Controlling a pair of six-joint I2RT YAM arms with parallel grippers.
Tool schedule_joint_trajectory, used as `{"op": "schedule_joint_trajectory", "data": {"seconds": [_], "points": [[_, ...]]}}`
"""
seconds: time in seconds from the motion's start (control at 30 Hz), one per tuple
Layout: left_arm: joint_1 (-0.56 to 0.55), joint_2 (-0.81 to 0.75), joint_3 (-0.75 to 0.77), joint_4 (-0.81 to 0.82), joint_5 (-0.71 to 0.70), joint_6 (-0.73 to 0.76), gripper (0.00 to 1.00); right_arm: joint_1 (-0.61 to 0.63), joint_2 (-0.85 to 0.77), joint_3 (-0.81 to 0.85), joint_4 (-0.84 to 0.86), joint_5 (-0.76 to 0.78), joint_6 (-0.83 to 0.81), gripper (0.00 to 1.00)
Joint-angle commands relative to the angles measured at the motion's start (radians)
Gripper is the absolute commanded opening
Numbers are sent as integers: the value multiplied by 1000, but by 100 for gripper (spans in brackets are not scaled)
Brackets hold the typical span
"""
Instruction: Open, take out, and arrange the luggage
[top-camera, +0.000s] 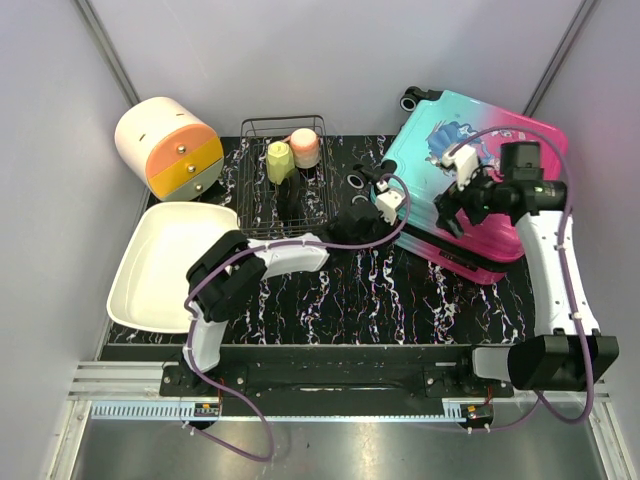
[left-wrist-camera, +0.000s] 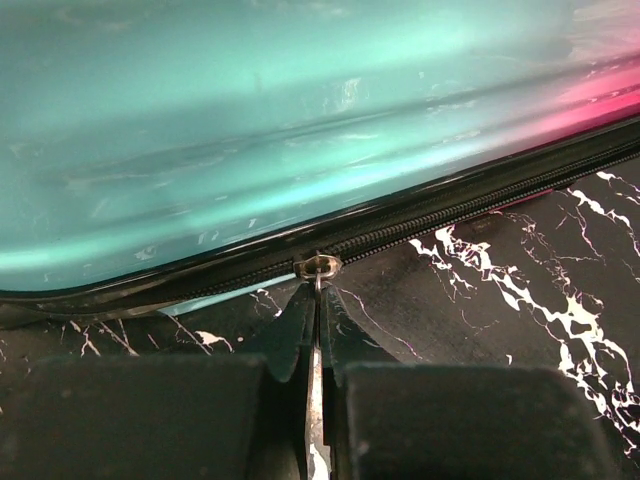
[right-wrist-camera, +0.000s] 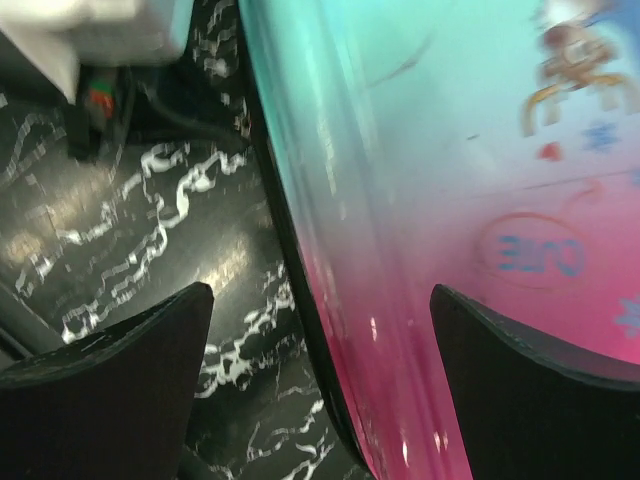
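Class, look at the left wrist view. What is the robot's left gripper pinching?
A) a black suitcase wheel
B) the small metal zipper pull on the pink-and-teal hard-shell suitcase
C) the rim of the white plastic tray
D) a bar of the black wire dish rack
B: the left gripper is shut on the small metal zipper pull, which sits on the black zipper trim of the pink-and-teal hard-shell suitcase.

The place reads as a robotics lab test cell. Plain pale walls (top-camera: 50, 150) box in a black marble-patterned surface (top-camera: 400, 290). The left arm (top-camera: 250, 268) and right arm (top-camera: 560, 270) are bolted to a metal rail (top-camera: 115, 385) at its near edge and trail purple cables (top-camera: 232, 446). Household things sit together on the surface: a wire rack (top-camera: 283, 120), a white tray (top-camera: 150, 270), a drawer box (top-camera: 165, 145) and the luggage (top-camera: 500, 230).
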Motion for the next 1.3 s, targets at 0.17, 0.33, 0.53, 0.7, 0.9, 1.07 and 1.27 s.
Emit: {"op": "schedule_joint_trajectory", "data": {"seconds": [0.17, 0.33, 0.53, 0.7, 0.9, 1.07, 1.27], "points": [[100, -142, -10, 41, -46, -88, 0, 95, 21, -131, 58, 356, -178, 90], [201, -168, -19, -5, -40, -56, 0, 97, -11, -192, 81, 468, -210, 68], [330, -147, 19, -25, -13, 25, 0, 77, -36, -255, 85, 542, -215, 64], [350, -145, -2, 71, 139, 106, 0, 11, -43, -206, 52, 461, -225, 66], [294, -193, -99, 250, 288, 188, 0, -1, 9, 88, -27, 24, -69, 100], [281, -184, -142, 365, 313, 202, 0, 129, 174, 353, 22, -98, 67, 100], [281, -164, -215, 551, 310, 252, 0, 253, 414, 568, 22, -67, 62, 97]]}}
